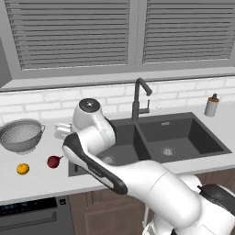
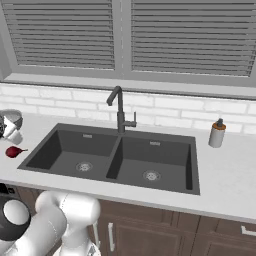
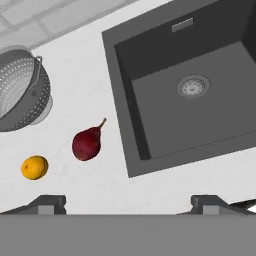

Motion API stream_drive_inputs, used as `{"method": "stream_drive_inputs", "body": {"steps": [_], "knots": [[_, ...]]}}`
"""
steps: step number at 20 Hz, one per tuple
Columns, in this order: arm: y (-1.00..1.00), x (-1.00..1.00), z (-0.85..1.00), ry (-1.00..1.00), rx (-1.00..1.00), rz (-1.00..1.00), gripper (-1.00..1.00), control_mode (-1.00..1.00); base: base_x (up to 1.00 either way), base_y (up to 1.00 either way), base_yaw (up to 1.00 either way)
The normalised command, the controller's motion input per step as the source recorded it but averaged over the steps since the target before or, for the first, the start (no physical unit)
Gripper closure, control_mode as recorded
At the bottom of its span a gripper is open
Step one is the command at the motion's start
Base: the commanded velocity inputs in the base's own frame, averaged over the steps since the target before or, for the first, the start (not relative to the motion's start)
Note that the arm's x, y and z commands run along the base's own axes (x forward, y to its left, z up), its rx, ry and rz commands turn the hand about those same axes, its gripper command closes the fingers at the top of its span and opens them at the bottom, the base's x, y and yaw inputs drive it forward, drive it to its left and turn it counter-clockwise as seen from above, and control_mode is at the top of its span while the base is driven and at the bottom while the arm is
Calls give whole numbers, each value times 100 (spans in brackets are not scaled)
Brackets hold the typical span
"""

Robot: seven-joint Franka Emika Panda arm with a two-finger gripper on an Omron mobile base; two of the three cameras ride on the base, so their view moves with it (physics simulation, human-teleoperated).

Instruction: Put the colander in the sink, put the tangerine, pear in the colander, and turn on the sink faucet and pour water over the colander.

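In the hand view we saw the gripper (image 3: pixel 128 202) with its two dark fingertips (image 3: pixel 47 204) spread wide apart at the bottom edge, holding nothing and touching nothing, poised above the pale speckled stone-like counter (image 3: pixel 80 90) between the fruit and the sink's left basin. The round silvery-grey perforated metal colander (image 1: pixel 20 135) sat upright on the counter well left of the sink, its small side handle (image 3: pixel 39 65) visible; it was not in the sink. The small dark red pear with a thin stem (image 3: pixel 88 142) lay on its side on the counter between the colander and the sink, and the small round bright orange tangerine (image 3: pixel 34 167) rested just beyond it, farther from the sink; the two fruits were near one another but apart. The dark charcoal-grey rectangular double-basin sink (image 2: pixel 112 131) was matte, each basin with a round silver drain (image 2: pixel 151 175). The tall slim dark grey metal faucet (image 2: pixel 120 110) rose behind the divider, its bent spout turned forward over the divider; we saw no water. A small white soap dispenser bottle (image 2: pixel 217 133) stood on the counter right of the sink. Behind ran a white brick-tile backsplash (image 2: pixel 175 114) and grey slatted window blinds (image 2: pixel 180 35); brown wooden cabinet fronts (image 2: pixel 150 235) lay below.
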Motion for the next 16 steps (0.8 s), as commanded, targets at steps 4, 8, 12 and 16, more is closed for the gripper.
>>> {"method": "stream_drive_inputs", "body": {"steps": [4, 8, 12, 16], "knots": [[96, 47, 0, 7, 16, 1, -100, -100, 0, 0, 0], [72, 41, 0, 17, 0, 0, -100, -100, 0, 0, 0], [64, 47, 0, 6, 0, -1, -100, -100, 0, 0, 0], [42, 50, 0, 0, 0, -3, -100, -100, 0, 0, 0]]}}
